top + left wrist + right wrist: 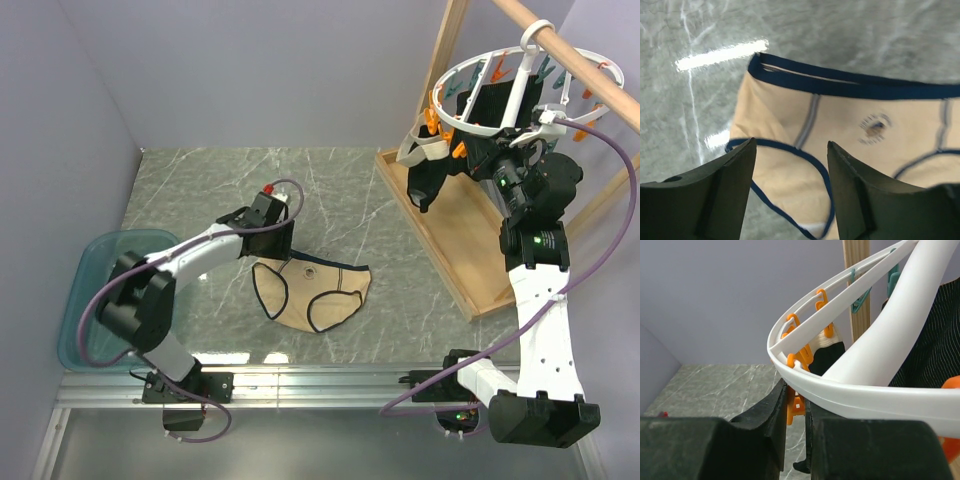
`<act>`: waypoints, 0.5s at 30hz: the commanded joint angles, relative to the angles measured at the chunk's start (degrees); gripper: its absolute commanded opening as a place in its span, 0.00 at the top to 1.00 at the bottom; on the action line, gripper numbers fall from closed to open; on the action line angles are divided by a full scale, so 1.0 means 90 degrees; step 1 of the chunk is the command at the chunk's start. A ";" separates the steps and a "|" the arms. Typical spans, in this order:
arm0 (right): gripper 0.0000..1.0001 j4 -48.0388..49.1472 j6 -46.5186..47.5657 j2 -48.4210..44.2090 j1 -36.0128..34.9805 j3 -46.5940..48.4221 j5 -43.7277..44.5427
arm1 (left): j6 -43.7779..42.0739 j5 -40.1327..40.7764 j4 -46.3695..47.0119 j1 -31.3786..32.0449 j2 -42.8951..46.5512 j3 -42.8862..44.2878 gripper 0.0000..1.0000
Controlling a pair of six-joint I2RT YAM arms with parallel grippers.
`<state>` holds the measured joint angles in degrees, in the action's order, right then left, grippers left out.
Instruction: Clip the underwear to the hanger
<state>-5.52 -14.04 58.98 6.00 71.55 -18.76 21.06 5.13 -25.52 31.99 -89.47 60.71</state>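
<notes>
The underwear [312, 292] lies flat on the table [200, 180] at centre, with the left gripper [280, 248] over its far-left edge and a tub [85, 262] at near left. At far right stands a frame [440, 240]; the hanger [500, 95] hangs from its rod [570, 55], with garments [430, 180] dangling on its left side. The right gripper [795, 390] sits under the hanger's near rim, a clip [796, 410] between its fingers.

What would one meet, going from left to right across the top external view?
bin → underwear → hanger
</notes>
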 commanded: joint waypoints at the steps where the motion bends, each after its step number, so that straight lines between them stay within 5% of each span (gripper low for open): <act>1: 1.00 0.0310 -0.0002 -0.0040 -0.0022 -0.0069 -0.0161 | -0.0172 0.0455 0.0052 -0.0078 -0.0506 0.0432 0.37; 15: 1.00 0.0252 0.0076 -0.0040 -0.0012 -0.0089 -0.0190 | -0.0084 0.0388 0.0062 -0.0097 -0.2148 0.1018 0.42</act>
<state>-5.08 -14.00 58.94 6.00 70.91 -18.96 20.21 8.45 -24.80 31.20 -106.78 68.40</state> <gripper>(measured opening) 0.198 0.590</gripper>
